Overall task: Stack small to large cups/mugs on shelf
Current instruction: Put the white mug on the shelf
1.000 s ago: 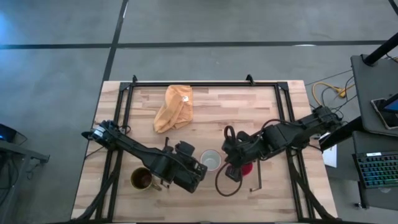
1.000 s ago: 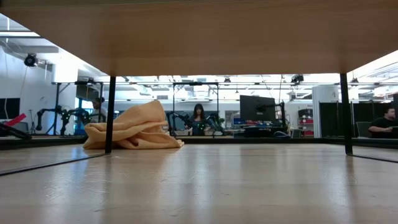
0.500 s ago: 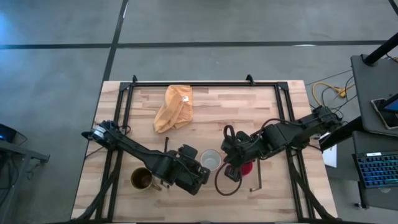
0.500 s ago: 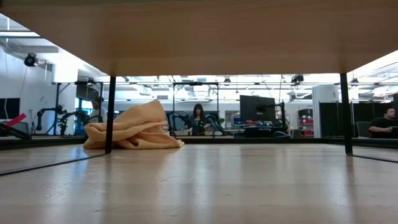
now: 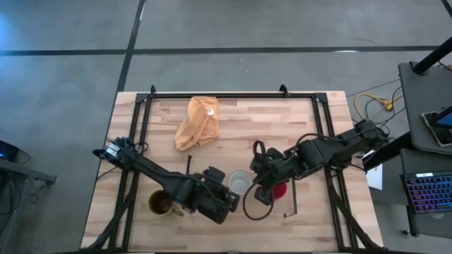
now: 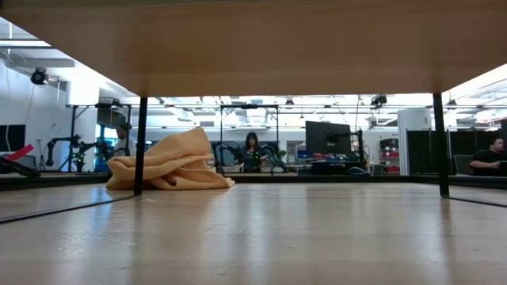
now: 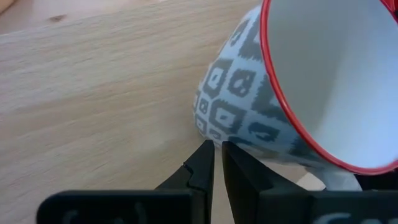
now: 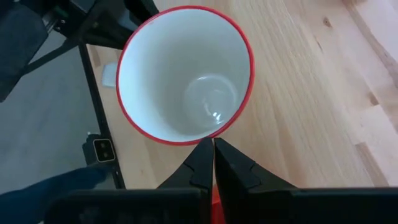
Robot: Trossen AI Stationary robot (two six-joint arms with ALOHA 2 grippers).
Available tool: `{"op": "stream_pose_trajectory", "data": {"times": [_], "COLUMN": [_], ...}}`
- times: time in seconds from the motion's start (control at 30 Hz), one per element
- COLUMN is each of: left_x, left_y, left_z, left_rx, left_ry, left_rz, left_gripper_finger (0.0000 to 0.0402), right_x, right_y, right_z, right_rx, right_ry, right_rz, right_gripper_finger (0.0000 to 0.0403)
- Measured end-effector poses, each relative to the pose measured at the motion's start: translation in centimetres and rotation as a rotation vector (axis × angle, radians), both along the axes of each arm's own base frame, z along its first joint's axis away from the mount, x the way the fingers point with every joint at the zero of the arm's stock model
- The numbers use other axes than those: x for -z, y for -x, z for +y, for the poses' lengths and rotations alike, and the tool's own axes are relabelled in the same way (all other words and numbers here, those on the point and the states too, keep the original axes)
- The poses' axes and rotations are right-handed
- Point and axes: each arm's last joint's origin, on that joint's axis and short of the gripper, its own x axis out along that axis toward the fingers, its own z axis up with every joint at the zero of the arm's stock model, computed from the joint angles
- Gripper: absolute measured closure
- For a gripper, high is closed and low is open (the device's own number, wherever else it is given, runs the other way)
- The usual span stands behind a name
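The white mug (image 5: 240, 181), grey-patterned with a red rim, stands on the light-wood shelf (image 6: 253, 47), between the shelf's thin black rails (image 5: 293, 203). My left gripper (image 5: 231, 191) is shut, its tips by the mug's lower wall (image 7: 217, 121). My right gripper (image 5: 260, 185) is shut, its tips just short of the mug's rim (image 8: 186, 140). The red mug (image 5: 281, 189) stands under my right gripper, half hidden. The brown-gold mug (image 5: 161, 203) stands at the near left, beside my left arm. My left gripper's shut fingertips (image 7: 233, 158) come level at the foot of the white mug's wall (image 7: 245, 140). I cannot tell whether they touch it. My right gripper shows red (image 8: 214, 202) in the slit far back between its shut fingers. I cannot tell whether it touches the red mug.
A yellow-orange cloth (image 5: 198, 121) lies crumpled at the far middle of the table and also shows in the low view (image 6: 170, 162). A black cable loop (image 5: 253, 206) hangs by my right gripper. People sit in the room beyond the table.
My left gripper has crept a little toward the table's near right, ending close beside the white mug. The mugs and my right gripper have stayed in place.
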Motion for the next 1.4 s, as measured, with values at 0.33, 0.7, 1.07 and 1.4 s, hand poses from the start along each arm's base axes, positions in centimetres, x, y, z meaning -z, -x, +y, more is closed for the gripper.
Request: {"op": "stream_pose_trajectory", "data": {"times": [0.33, 0.7, 1.07, 1.4], "left_x": [0.0, -0.1, -0.1, -0.3], "left_y": [0.1, 0.2, 0.4, 0.5], "left_z": [-0.4, -0.6, -1.1, -1.5], "left_rx": [0.010, -0.002, -0.021, -0.011], "left_ry": [0.005, 0.022, 0.026, 0.036], "left_rz": [-0.007, -0.021, -0.047, -0.063], "left_gripper_finger": [0.0382, 0.0382, 0.0382, 0.0382], "right_x": [0.3, 0.3, 0.7, 0.6], "right_y": [-0.3, -0.4, -0.8, -0.8], "right_z": [-0.1, -0.3, -0.7, -0.7], "right_rx": [-0.014, -0.016, -0.016, -0.020], "right_ry": [0.001, 0.003, 0.018, 0.019], "right_rz": [0.007, 0.010, 0.023, 0.018], "right_gripper_finger": [0.0394, 0.0394, 0.0394, 0.0394]}}
